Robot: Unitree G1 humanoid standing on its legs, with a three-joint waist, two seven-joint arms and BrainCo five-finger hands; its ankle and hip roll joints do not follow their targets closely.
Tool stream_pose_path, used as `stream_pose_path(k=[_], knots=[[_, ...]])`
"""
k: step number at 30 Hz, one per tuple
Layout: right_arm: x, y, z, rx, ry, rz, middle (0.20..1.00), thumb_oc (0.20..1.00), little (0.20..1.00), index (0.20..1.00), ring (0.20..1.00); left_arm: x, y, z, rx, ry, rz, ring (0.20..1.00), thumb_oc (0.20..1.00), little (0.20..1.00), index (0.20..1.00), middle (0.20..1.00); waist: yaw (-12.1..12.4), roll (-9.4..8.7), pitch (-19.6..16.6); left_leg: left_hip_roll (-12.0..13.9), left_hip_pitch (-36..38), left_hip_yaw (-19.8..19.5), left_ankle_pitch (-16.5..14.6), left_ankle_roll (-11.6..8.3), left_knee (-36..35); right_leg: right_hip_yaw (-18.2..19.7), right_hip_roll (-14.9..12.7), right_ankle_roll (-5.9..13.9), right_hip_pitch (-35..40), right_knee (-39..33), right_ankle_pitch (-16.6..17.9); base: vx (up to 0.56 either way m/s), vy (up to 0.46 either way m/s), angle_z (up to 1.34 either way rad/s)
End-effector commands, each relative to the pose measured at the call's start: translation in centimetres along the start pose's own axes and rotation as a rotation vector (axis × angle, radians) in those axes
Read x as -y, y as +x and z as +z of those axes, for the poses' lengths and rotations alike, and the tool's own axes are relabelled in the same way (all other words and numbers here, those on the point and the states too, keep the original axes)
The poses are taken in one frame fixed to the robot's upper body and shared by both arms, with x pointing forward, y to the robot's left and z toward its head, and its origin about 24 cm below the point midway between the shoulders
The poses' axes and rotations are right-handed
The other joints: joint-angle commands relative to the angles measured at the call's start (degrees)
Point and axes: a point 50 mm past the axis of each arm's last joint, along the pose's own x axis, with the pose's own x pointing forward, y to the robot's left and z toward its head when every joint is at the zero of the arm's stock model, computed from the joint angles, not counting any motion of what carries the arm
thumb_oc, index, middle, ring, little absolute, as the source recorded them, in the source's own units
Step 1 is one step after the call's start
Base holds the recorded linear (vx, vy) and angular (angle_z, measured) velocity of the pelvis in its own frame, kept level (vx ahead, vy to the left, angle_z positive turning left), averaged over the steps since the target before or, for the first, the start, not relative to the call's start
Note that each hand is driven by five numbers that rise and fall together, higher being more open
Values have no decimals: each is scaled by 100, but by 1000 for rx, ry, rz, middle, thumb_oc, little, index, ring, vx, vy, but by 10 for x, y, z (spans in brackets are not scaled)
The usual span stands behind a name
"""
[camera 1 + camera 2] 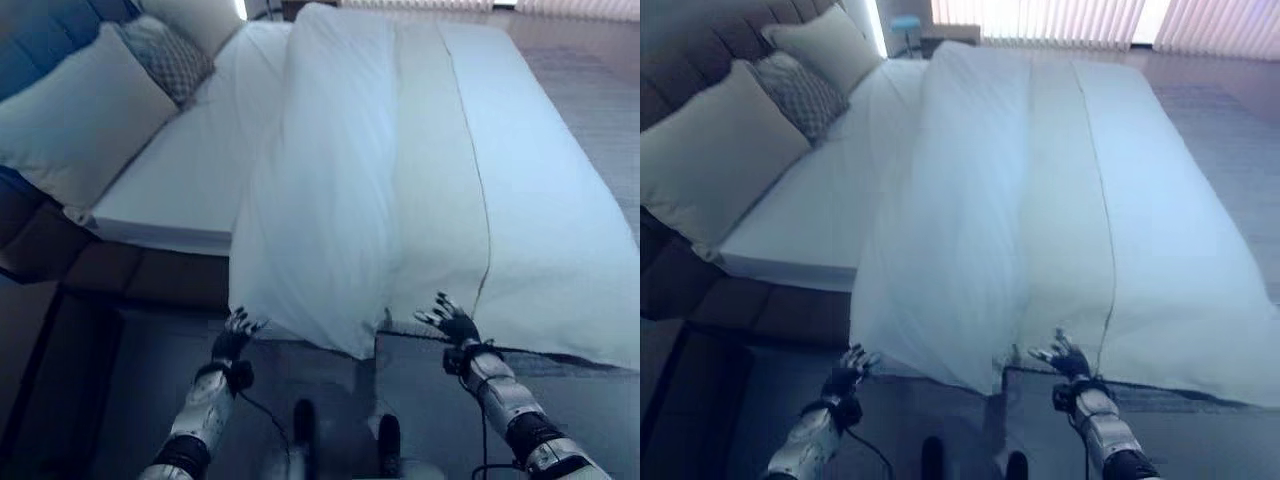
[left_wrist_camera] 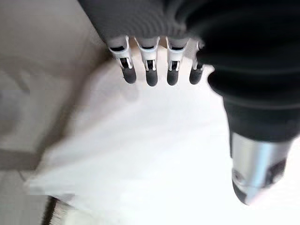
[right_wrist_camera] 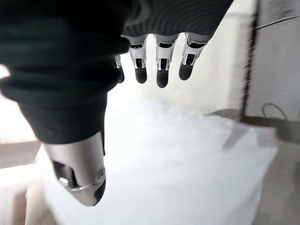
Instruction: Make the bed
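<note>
L hand (image 1: pixel 236 334) + R hand (image 1: pixel 452 322) splayed, empty, near duvet (image 1: pixel 380 180) edge.

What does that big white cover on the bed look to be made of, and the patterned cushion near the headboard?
The big white cover looks like soft matte fabric, perhaps cotton: it drapes and folds over the mattress edge. The grey patterned cushion seems woven textile, with a fine crisscross pattern; its fibre cannot be told.
</note>
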Motion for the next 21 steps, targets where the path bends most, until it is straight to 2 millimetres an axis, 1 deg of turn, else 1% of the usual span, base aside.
stream_pose_path(k=[1, 2, 3, 4, 5, 6, 7, 8, 9, 10, 12, 13, 14, 15, 17, 18, 19, 21], knots=[[-21, 18, 73, 259, -83, 88, 1000, 1000, 1000, 1000, 1000, 16, 18, 61, 209, 17, -88, 1000, 1000, 1000, 1000, 1000, 99, -43, 237, 17, -218, 12, -292, -272, 301, -76, -130, 375, 127, 1117, -398, 36, 313, -34], [-27, 20, 89, 310, -79, 107, 1000, 1000, 1000, 1000, 1000, 20, 22, 77, 248, 16, -102, 1000, 1000, 1000, 1000, 1000, 82, -27, 330, 13, -194, 33, -277, -253, 225, -109, -144, 342, 7, 1222, -331, 39, 210, -26], [-31, 22, 100, 339, -81, 120, 1000, 1000, 1000, 1000, 1000, 24, 25, 91, 284, 14, -119, 1000, 1000, 1000, 1000, 1000, 85, -8, 420, 3, -158, 61, -283, -249, 180, -159, -160, 318, -80, 1277, -310, 57, 179, -28], [-36, 26, 118, 383, -62, 131, 1000, 1000, 1000, 1000, 1000, 29, 29, 107, 325, 9, -138, 1000, 1000, 1000, 1000, 1000, 97, 2, 512, -9, -144, 89, -283, -257, 122, -218, -148, 298, -159, 1182, -304, 51, 149, -6], [-41, 28, 139, 434, -46, 158, 1000, 1000, 1000, 1000, 1000, 37, 32, 128, 376, 5, -165, 1000, 1000, 1000, 1000, 1000, 92, 3, 593, -33, -160, 101, -274, -263, 66, -232, -86, 278, -285, 1004, -283, 47, 103, -9], [-41, 29, 148, 454, -31, 161, 1000, 1000, 1000, 1000, 1000, 42, 33, 139, 399, 0, -182, 1000, 1000, 1000, 1000, 1000, 85, -7, 657, -67, -182, 104, -271, -261, 53, -225, -27, 274, -340, 871, -247, 61, 74, -12], [-43, 31, 165, 488, 32, 174, 1000, 1000, 1000, 1000, 1000, 49, 36, 155, 428, -32, -207, 1000, 1000, 1000, 1000, 1000, 69, -11, 730, -109, -204, 111, -271, -268, 18, -187, 87, 270, -482, 643, -165, 73, 36, -9], [-47, 32, 177, 510, 86, 195, 1000, 1000, 1000, 1000, 1000, 56, 38, 168, 450, -44, -230, 1000, 1000, 1000, 1000, 1000, 42, -36, 808, -153, -238, 101, -277, -275, 12, -156, 162, 284, -655, 424, -46, 96, 14, -8], [-53, 31, 192, 544, 175, 228, 1000, 1000, 1000, 1000, 1000, 66, 40, 183, 473, -89, -267, 1000, 1000, 1000, 1000, 1000, -25, -50, 899, -206, -281, 61, -287, -280, 10, -53, 275, 307, -923, 221, 80, 132, -31, -3], [-55, 31, 202, 562, 242, 238, 1000, 1000, 1000, 1000, 1000, 77, 41, 193, 480, -134, -301, 1000, 1000, 1000, 1000, 1000, -109, -75, 973, -274, -402, -40, -290, -279, 100, 143, 311, 328, -950, 125, 169, 105, -31, 5], [-54, 31, 203, 563, 243, 238, 1000, 1000, 1000, 1000, 1000, 77, 41, 194, 480, -135, -302, 1000, 1000, 1000, 1000, 1000, -111, -74, 977, -274, -405, -44, -292, -279, 106, 139, 310, 328, -947, 121, 171, 33, -11, 39], [-61, 29, 227, 612, 321, 283, 1000, 1000, 1000, 1000, 1000, 96, 39, 216, 523, -189, -376, 1000, 1000, 1000, 1000, 1000, -94, -68, 1045, -326, -588, -50, -258, -304, 152, 49, 244, 344, -912, -114, 345, -8, -32, 48], [-63, 28, 236, 632, 358, 295, 1000, 1000, 1000, 1000, 1000, 106, 38, 223, 524, -224, -409, 1000, 1000, 1000, 1000, 1000, -115, -52, 1044, -326, -677, -71, -197, -333, 80, 70, 290, 333, -970, -202, 402, 2, -56, 32], [-65, 27, 247, 649, 402, 315, 1000, 1000, 1000, 1000, 1000, 112, 37, 233, 535, -252, -442, 1000, 1000, 1000, 1000, 1000, -111, -43, 1023, -312, -769, -82, -136, -371, -12, -5, 316, 343, -1040, -282, 473, 19, -87, 8], [-71, 27, 261, 662, 427, 344, 1000, 1000, 1000, 1000, 1000, 123, 36, 244, 540, -288, -479, 1000, 1000, 1000, 1000, 1000, -114, -36, 1025, -288, -901, -127, -55, -415, -112, -58, 335, 326, -1148, -344, 514, 33, -79, 6], [-75, 27, 272, 668, 450, 360, 1000, 1000, 1000, 1000, 1000, 130, 34, 253, 543, -311, -510, 1000, 1000, 1000, 1000, 1000, -114, -40, 1048, -268, -1009, -152, -14, -444, -150, -107, 355, 323, -1252, -367, 541, 18, -78, -2], [-79, 26, 277, 671, 466, 377, 1000, 1000, 1000, 1000, 1000, 136, 32, 260, 553, -324, -529, 1000, 1000, 1000, 1000, 1000, -112, -43, 1065, -244, -1091, -184, 24, -468, -184, -136, 355, 318, -1327, -402, 559, 17, -85, -2], [-79, 27, 290, 678, 476, 372, 1000, 1000, 1000, 1000, 1000, 141, 29, 274, 576, -347, -545, 1000, 1000, 1000, 1000, 1000, -128, -36, 1100, -220, -1233, -228, 124, -522, -317, -158, 388, 313, -1477, -458, 595, 29, -82, 1]])
